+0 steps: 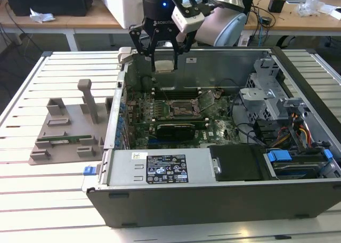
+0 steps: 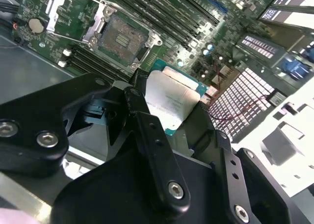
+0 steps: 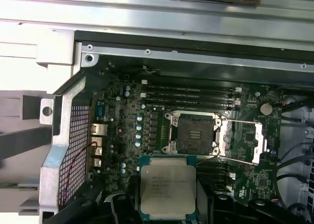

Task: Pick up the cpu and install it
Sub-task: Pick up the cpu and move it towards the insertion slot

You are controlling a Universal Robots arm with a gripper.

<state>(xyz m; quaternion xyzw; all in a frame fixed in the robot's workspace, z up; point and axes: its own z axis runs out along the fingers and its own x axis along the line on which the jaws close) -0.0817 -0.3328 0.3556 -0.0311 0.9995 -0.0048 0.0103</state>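
cpu (image 3: 168, 190), where is it?

"Up in the air, in the claw (image 1: 162, 61). The claw is closed on it, one finger on each side, only as wide as the little chip. You can see its silver top in both wrist views."

"So which step is this?"

"I think picking up is done. This is the carrying part. The chip is not in yet."

"What is below it?"

"The socket (image 3: 195, 133), down on the green board. It is bare, and its metal lid (image 3: 245, 141) is flipped open. The chip is near it but not over it. In the exterior view the claw hangs at about 11 o'clock from the socket, high above the case (image 1: 213, 192)."

"What does putting it in need?"

"I think the chip must be right over the socket, flat and turned the right way, and go down softly."

"And far off?"

"At 9 o'clock from the case, a grey holder block (image 1: 69, 128) lies on the table (image 1: 32, 200)."
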